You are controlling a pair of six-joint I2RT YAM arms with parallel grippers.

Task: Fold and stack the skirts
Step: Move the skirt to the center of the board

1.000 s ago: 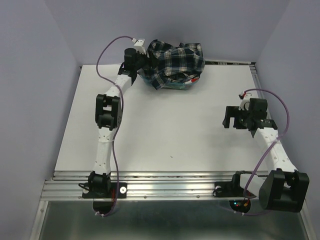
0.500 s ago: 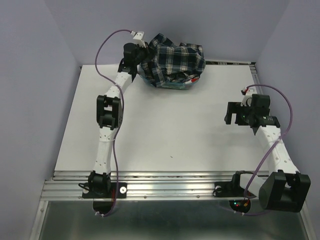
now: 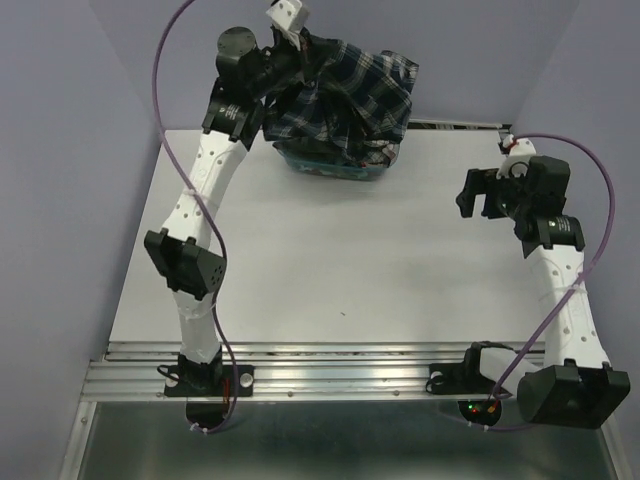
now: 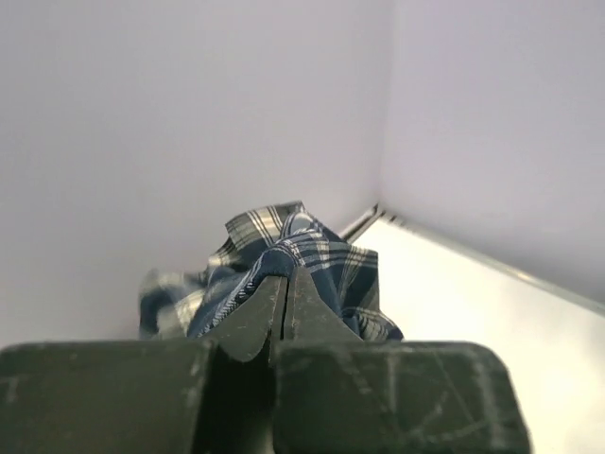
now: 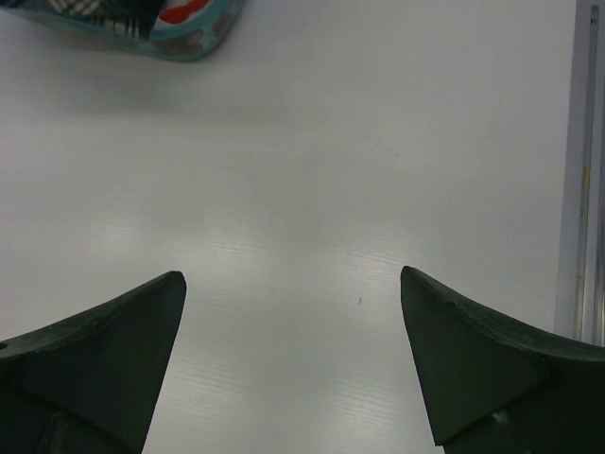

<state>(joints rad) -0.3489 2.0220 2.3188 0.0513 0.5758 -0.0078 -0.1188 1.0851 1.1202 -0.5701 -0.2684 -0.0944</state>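
Observation:
My left gripper (image 3: 298, 58) is raised high at the back of the table, shut on an edge of the navy, white and green plaid skirt (image 3: 350, 100). The skirt hangs from it and drapes down over the teal basket (image 3: 330, 168). In the left wrist view the fingertips (image 4: 286, 276) are pressed together on a fold of the plaid skirt (image 4: 326, 260). A scrap of red-printed cloth (image 5: 184, 11) shows inside the basket (image 5: 203, 43). My right gripper (image 3: 480, 193) hovers open over the right side of the table, holding nothing; it (image 5: 293, 284) shows only bare table between its fingers.
Lilac walls close in the table (image 3: 330, 270) on the left, back and right. A metal rail (image 5: 586, 170) runs along the table's right edge, and another along its near edge (image 3: 330, 365) by the arm bases.
The left gripper closed on the plaid skirt at the basket and lifted it upward, stretching the cloth. The right arm rose and moved slightly toward the back.

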